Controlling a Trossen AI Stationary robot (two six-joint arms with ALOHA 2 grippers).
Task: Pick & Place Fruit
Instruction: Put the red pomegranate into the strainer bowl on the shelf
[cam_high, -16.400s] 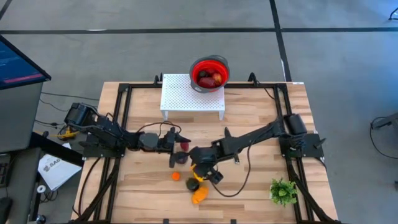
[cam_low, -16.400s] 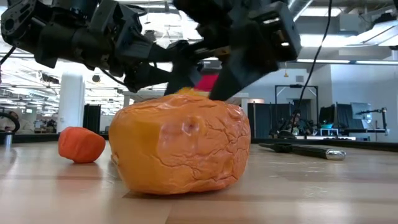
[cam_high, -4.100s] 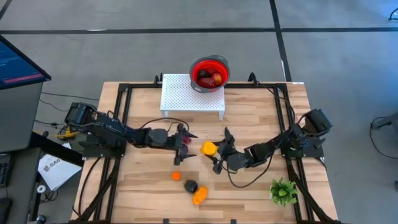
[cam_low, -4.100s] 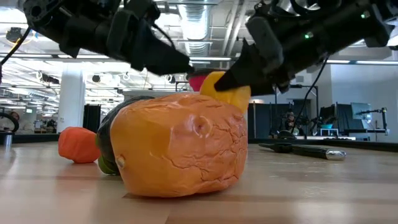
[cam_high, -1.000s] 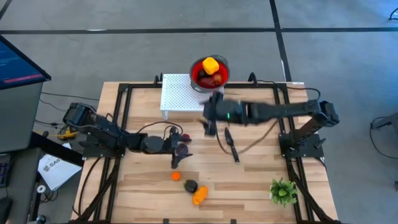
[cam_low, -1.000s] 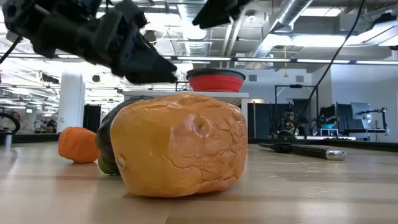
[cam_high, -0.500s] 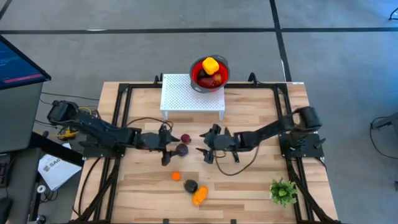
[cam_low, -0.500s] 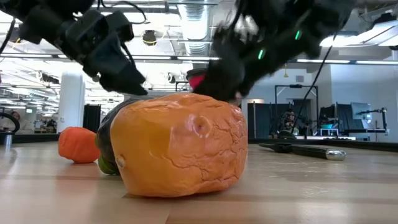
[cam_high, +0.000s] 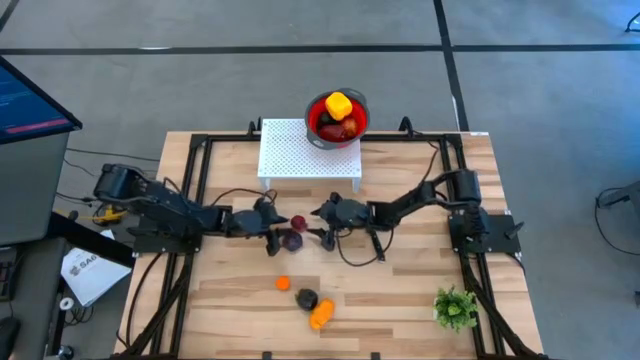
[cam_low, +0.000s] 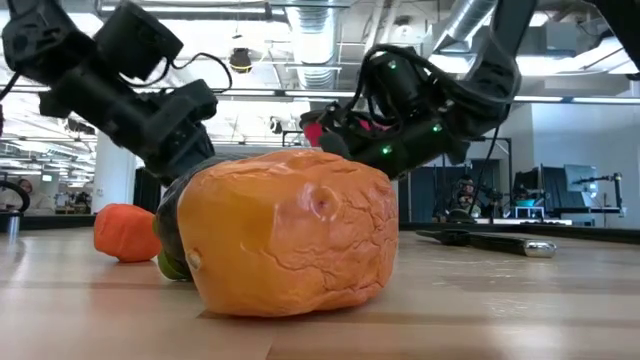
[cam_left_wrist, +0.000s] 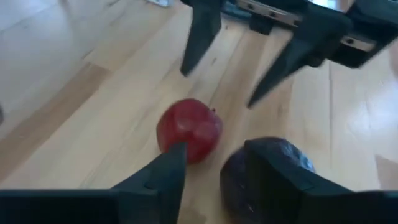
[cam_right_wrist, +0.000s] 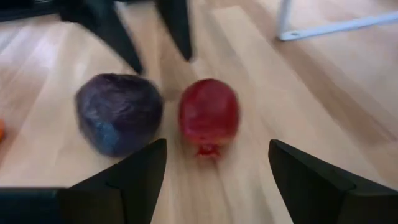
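Wood tabletop (cam_high: 420, 290), open hall behind it.

L gripper (cam_high: 274, 232): fingers (cam_left_wrist: 161, 177) apart, nothing between them; red fruit (cam_high: 297, 222) and purple fruit (cam_high: 292, 240) lie just ahead of the tips, touching neither. The purple one sits close by one tip.

R gripper (cam_high: 318, 226): fingers (cam_right_wrist: 140, 171) part open, empty, facing the same pair from the opposite side. Red fruit lines up with its gap, so it looks set for that one; judgement only.

Both grippers sit low over mid-table, nose to nose with the two fruits between. Risk: tips clash or knock a fruit rolling if both close in together.

Outward: near front edge lie a small orange fruit (cam_high: 283, 283), a dark one (cam_high: 306, 298) and a larger orange one (cam_high: 320, 316), the last two touching. Knife (cam_high: 377, 247) lies by R arm, not part of job. Plant sprig (cam_high: 455, 307) sits at front right corner.

Red bowl (cam_high: 337, 117) stands on white rack (cam_high: 308, 152) at back edge, already holding a yellow fruit (cam_high: 338, 103) atop red ones. Goal, presumably. Job approx. half done, five pieces left on table.
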